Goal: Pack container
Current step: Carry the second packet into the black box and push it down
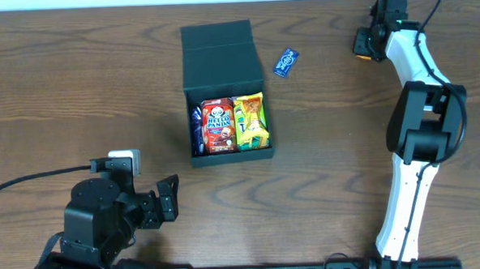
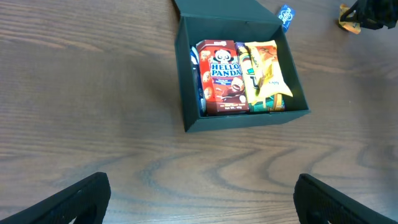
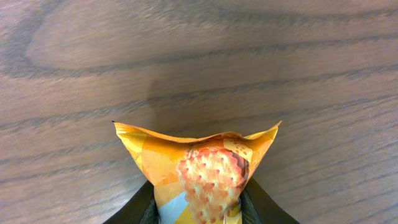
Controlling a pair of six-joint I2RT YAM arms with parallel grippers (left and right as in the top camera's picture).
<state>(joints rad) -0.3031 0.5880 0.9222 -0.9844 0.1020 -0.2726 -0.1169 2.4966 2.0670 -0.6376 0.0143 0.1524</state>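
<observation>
The dark container (image 1: pixel 233 157) sits near the middle of the wooden worktop (image 1: pixel 75 85), its hinged lid (image 1: pixel 219 54) folded back flat on the far side. Inside, a red Hello Panda box (image 1: pixel 218 126) lies face up beside a yellow snack packet (image 1: pixel 252 122). The two touch along their long edges. A blue packet (image 1: pixel 196 124) is wedged on edge between the Hello Panda box and the container's wall. A small blue sachet (image 1: pixel 285 62) lies on the worktop just beside the lid, outside the container.

The left pincer (image 2: pixel 202 186) hangs near the front edge of the worktop, well apart from the container. It is released, with its fingers (image 2: pixel 68 199) spread wide and nothing between them.

The right pincer (image 3: pixel 199 208) is at the far right corner of the worktop, well away from the container. It is clenched on an orange cracker packet (image 3: pixel 199 162), whose flared, crimped end sticks out past the fingertips. Whether the packet touches the wood cannot be told.
</observation>
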